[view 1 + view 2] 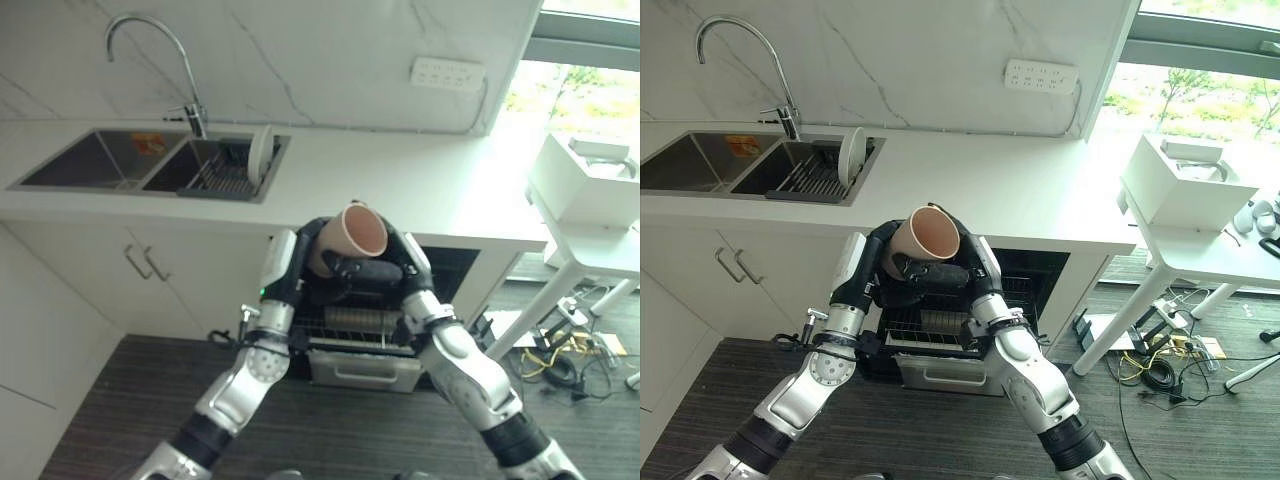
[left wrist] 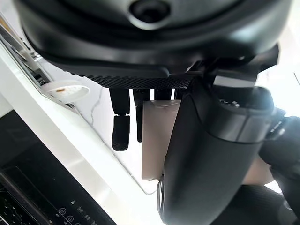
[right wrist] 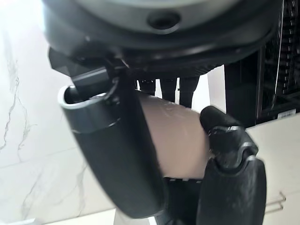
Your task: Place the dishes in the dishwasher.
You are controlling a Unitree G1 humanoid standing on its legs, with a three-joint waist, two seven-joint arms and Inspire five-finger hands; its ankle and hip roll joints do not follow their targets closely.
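Cup (image 1: 352, 238) clasped by curled fingers of left hand, right hand still closing on it, above open dishwasher rack (image 1: 350, 325), plate (image 1: 260, 153) in sink

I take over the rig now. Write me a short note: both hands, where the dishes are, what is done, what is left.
Left hand and right hand: right still closing, left closed on the beige cup, held above the open dishwasher.
White plate stands upright in the sink rack.
Done: cup picked up.
Left: set the cup into the dishwasher rack, then fetch the plate.
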